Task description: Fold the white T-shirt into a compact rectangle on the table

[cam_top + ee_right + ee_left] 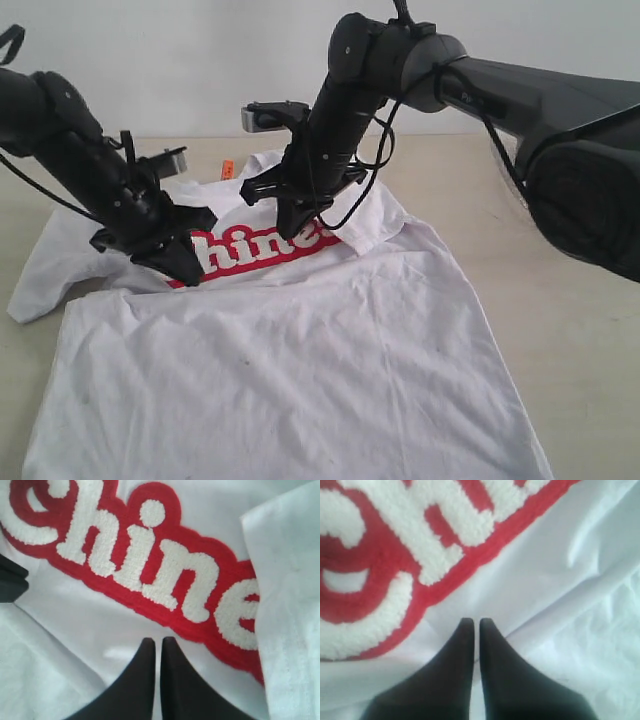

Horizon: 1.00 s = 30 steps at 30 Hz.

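The large soft white short-sleeved cotton T-shirt (pixel 300 380) is lying across the middle and lower part of the exterior view on the wide pale beige table (pixel 590 380). Its plain lower half is lying spread out toward the camera, and a loose crease is running just below the red chest band with white lettering (pixel 255 255) at the centre of the frame. One sleeve (pixel 50 270) is spreading out flat at the left edge. The other sleeve (pixel 375 215) is lying turned in over the body, right of centre.

The left gripper (pixel 190 278) is pointing down at the left end of the band, and the right gripper (pixel 300 235) is hanging over the lettering. In both wrist views the jaws are standing closed, tip against tip, with no cloth visibly caught between them: left gripper (pixel 476 622), right gripper (pixel 157 641).

This is looking like a pause between folds, the right-hand sleeve turned in and the left sleeve not yet brought in. The next move is probably calling for the left jaws to part, pinch that loose sleeve near its hem and carry it across the body, keeping the edges square.
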{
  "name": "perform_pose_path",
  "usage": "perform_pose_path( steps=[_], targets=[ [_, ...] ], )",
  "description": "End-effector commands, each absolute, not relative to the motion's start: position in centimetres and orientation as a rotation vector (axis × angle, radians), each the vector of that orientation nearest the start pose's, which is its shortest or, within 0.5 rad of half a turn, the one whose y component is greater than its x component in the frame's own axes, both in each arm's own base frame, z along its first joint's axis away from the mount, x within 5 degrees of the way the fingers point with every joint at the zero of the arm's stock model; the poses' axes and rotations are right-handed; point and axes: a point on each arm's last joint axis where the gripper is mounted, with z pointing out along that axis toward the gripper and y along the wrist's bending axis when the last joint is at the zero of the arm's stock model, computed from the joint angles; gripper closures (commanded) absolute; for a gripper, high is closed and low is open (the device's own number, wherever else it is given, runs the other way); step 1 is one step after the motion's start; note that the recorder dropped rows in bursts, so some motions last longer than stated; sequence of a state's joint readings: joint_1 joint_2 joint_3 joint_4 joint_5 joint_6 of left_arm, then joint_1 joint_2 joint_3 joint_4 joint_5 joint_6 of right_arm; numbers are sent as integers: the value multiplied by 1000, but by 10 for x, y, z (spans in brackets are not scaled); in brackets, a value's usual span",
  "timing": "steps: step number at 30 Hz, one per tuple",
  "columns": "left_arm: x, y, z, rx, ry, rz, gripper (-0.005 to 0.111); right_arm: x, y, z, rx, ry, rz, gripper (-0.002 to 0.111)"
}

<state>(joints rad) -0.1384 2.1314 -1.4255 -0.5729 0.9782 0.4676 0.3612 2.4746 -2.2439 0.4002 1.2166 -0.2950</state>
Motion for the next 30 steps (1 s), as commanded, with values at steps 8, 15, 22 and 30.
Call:
perform_pose_path(
  steps=[8,15,22,30],
  targets=[
    [462,-61,194,255,2703,-446,102,473,212,183,-791,2738,565,109],
    [498,-58,175,308,2713,-400,102,475,211,185,-792,2722,529,109],
    [507,-59,158,321,2743,-410,102,477,206,189,-783,2709,489,109],
    [508,-57,149,336,2762,-378,102,483,190,189,-733,2718,485,109]
  ],
)
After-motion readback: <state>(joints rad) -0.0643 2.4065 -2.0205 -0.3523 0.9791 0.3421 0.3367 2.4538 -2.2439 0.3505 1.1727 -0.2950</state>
